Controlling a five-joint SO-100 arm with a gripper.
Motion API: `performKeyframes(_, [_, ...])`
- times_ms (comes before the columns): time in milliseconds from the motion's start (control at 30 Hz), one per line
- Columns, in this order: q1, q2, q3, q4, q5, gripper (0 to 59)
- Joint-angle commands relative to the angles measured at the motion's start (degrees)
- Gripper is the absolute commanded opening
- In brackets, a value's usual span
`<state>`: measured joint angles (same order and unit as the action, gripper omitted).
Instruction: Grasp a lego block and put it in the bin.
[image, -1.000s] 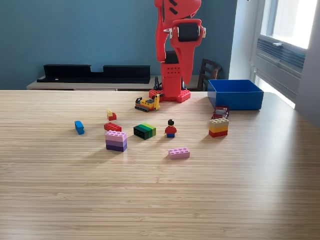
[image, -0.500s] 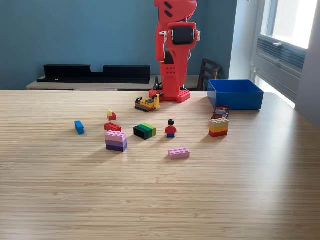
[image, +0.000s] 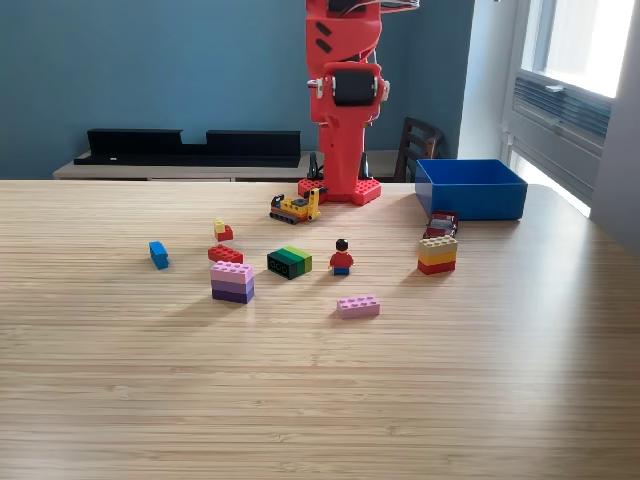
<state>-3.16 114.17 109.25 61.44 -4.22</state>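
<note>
nearest on the worktop lies one flat pink plate, alone, with open wood around it, so it looks an easy first pick. behind it, toward 10 o'clock, stands one pink-and-purple stack, and one dark block with green stripes sits just beyond. one small figure stands upright near the middle. toward 2 o'clock from the figure is one stack banded cream, yellow and red, with a small dark red piece right behind it. at the exterior view's left, well apart, lies one blue brick; closer in are one flat red brick and one small red-and-yellow piece. one yellow toy vehicle rests beside the arm's base.

the pieces lie scattered with gaps, which should leave room to close on each one.

the bin, one blue open box, sits at the far edge toward 1 o'clock, beside the red arm, within short reach for dropping. the arm stands folded upright; its hand is not clearly shown, so i cannot tell whether it is wide or narrow. nothing appears grasped yet.
</note>
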Motion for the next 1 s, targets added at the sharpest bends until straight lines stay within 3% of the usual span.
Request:
performKeyframes(33, [-5.80, 2.99, 0.53, -0.44, -3.25, 0.0])
performKeyframes(400, [-13.45, 2.99, 0.35, -0.53, -6.24, 0.0])
performKeyframes(633, [-16.52, 0.44, 0.18, -0.53, -14.15, 0.2])
performKeyframes(733, [-17.14, -4.48, -1.14, -0.35, -19.25, 8.2])
performKeyframes(1000, [-25.14, -16.52, -4.57, 7.47, -29.18, 19.6])
